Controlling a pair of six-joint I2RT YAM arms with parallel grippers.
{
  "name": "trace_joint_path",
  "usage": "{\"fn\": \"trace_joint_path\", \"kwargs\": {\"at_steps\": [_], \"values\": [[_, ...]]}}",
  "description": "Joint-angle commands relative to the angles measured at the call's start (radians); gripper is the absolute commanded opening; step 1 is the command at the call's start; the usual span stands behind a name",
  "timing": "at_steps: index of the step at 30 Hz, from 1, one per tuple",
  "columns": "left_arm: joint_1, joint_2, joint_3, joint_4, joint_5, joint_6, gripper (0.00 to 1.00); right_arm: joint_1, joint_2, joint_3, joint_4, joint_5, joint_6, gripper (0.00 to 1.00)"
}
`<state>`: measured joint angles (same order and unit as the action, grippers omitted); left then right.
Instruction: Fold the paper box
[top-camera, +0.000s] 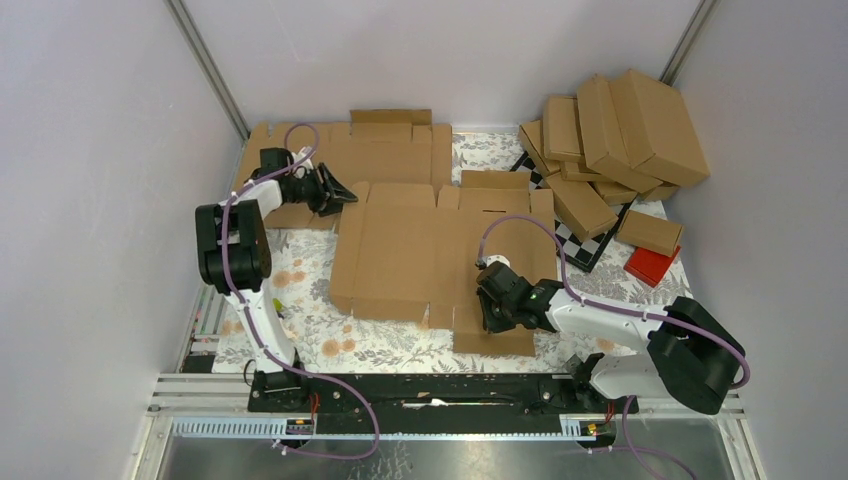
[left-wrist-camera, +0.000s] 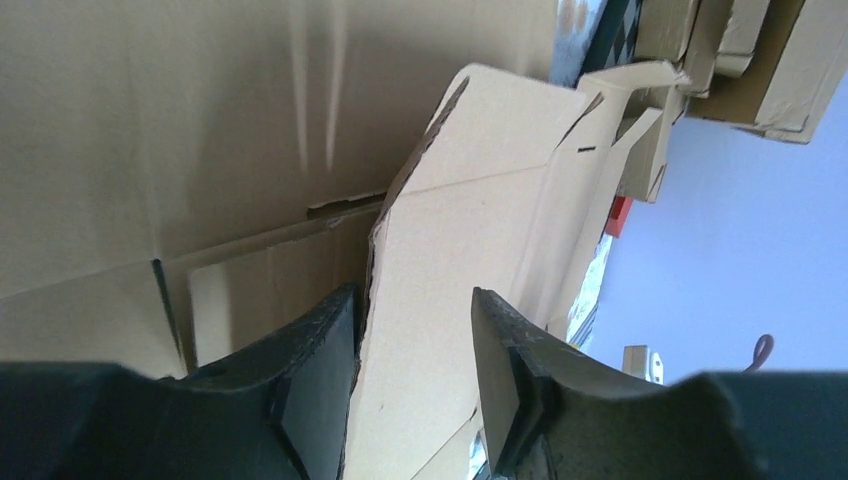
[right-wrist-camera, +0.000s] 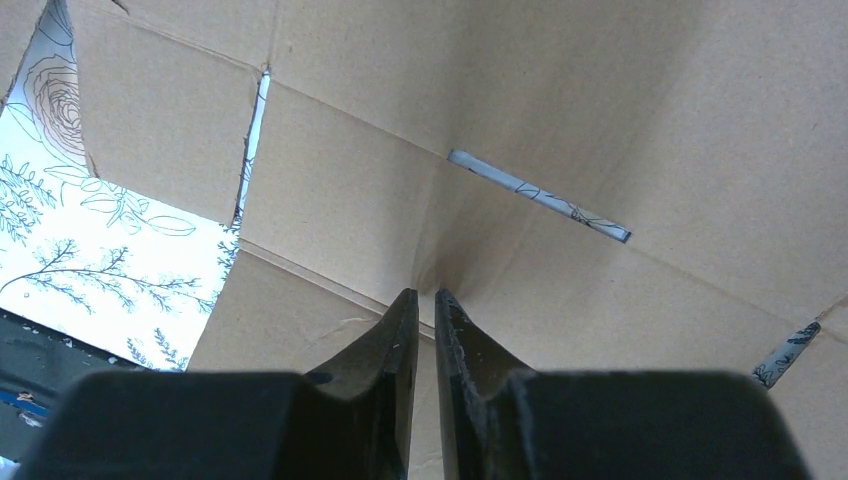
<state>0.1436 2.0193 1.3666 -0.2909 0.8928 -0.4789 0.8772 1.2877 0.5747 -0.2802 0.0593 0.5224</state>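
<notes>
The paper box (top-camera: 420, 250) lies unfolded on the flowered cloth in the middle of the table, a flat brown cardboard sheet with flaps and slots. My left gripper (top-camera: 345, 193) is at its far left corner. In the left wrist view that gripper (left-wrist-camera: 412, 292) stands open around a raised flap (left-wrist-camera: 470, 200), whose edge rests against the left finger (left-wrist-camera: 325, 340). My right gripper (top-camera: 488, 312) is over the box's near right part. In the right wrist view it (right-wrist-camera: 425, 293) is shut, with the cardboard (right-wrist-camera: 560, 110) pinched between its fingertips.
A second flat cardboard sheet (top-camera: 390, 150) lies behind the box against the back wall. Several folded boxes (top-camera: 620, 135) are piled at the back right over a checkered board (top-camera: 590, 245). A small red block (top-camera: 650, 265) sits by the right wall. Walls close in both sides.
</notes>
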Motion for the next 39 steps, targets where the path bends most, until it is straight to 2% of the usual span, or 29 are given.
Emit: {"fn": "trace_joint_path", "kwargs": {"at_steps": [1, 6, 8, 12, 15, 18, 22, 29, 31, 33, 35, 39], "values": [[-0.05, -0.037, 0.043, -0.047, -0.009, 0.08, 0.46, 0.002, 0.002, 0.03, -0.014, -0.003, 0.0, 0.19], [-0.081, -0.037, 0.039, -0.057, -0.056, 0.111, 0.36, 0.002, -0.002, 0.03, -0.014, -0.005, -0.001, 0.19], [-0.089, -0.044, 0.039, -0.066, -0.102, 0.121, 0.27, 0.002, -0.005, 0.03, -0.014, -0.004, 0.002, 0.19], [-0.09, -0.071, 0.043, -0.067, -0.171, 0.135, 0.0, 0.002, -0.008, 0.029, -0.014, -0.005, 0.002, 0.19], [-0.101, -0.126, 0.037, -0.066, -0.202, 0.139, 0.0, 0.002, -0.014, 0.034, -0.016, -0.009, -0.01, 0.23], [-0.135, -0.245, 0.007, -0.058, -0.276, 0.153, 0.0, 0.002, -0.038, 0.06, -0.04, -0.015, -0.031, 0.44], [-0.156, -0.463, -0.069, -0.003, -0.296, 0.135, 0.0, 0.002, -0.108, 0.093, -0.05, -0.024, -0.058, 0.56], [-0.233, -0.851, -0.338, 0.185, -0.339, 0.082, 0.0, 0.002, -0.193, 0.091, 0.024, -0.088, -0.03, 0.8], [-0.273, -0.952, -0.419, 0.23, -0.38, 0.061, 0.0, 0.001, -0.193, 0.093, 0.047, -0.072, 0.037, 0.88], [-0.297, -1.049, -0.489, 0.26, -0.426, 0.044, 0.0, 0.0, -0.194, 0.086, 0.09, -0.05, 0.134, 0.89], [-0.303, -1.13, -0.55, 0.28, -0.449, 0.011, 0.0, 0.0, -0.202, 0.063, 0.138, 0.009, 0.312, 0.97], [-0.305, -1.219, -0.602, 0.259, -0.431, -0.061, 0.0, 0.0, -0.253, -0.078, 0.381, 0.034, 0.603, 0.94]]}}
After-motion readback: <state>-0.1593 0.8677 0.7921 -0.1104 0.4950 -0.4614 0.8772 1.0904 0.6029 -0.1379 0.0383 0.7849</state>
